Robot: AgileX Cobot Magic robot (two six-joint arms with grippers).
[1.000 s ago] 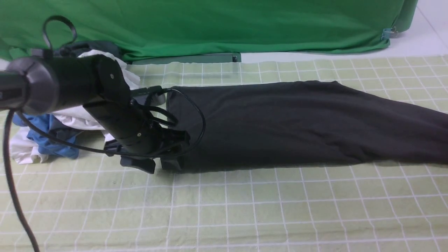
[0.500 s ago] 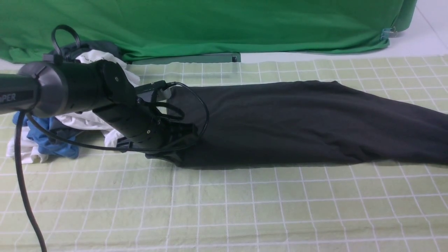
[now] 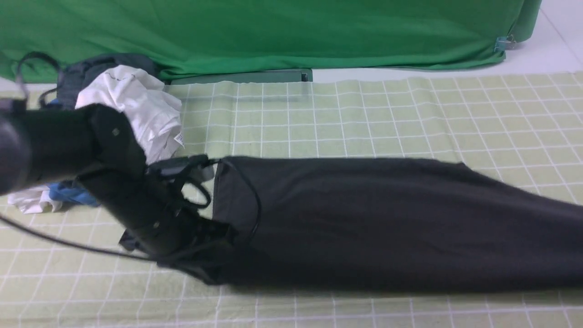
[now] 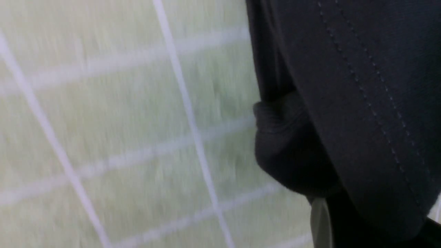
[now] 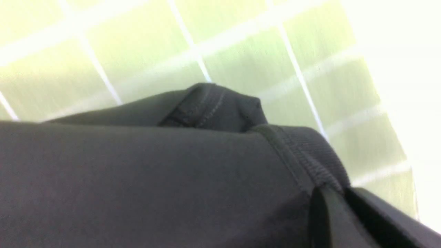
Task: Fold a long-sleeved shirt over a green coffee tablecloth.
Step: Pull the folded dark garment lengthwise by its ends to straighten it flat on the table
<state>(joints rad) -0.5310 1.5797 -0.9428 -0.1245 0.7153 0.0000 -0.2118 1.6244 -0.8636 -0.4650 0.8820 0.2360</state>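
Crumpled white garment (image 3: 136,105) and blue garment (image 3: 70,195) lie in a heap just left of the shirt. Long-sleeved shirt (image 3: 387,218), black soft knit, is stretched as one long band on the pale sage-green gridded tablecloth (image 3: 364,114). Left gripper (image 3: 207,253) is at the shirt's near left corner, jaws pressed together, pinching the stitched hem. Right gripper (image 5: 341,203) is at the shirt's right end, outside the front view, jaws closed on a bunched ribbed edge.

Step looks like hauling the band taut to lay a fold. Move both ends level and at equal pace so there's no sag or twist.

The shirt's left corner is close to the heap, a snag risk. There's wide bare grid behind the shirt up to the plain deep-green backdrop (image 3: 273,32), and only a thin strip in front of the shirt.
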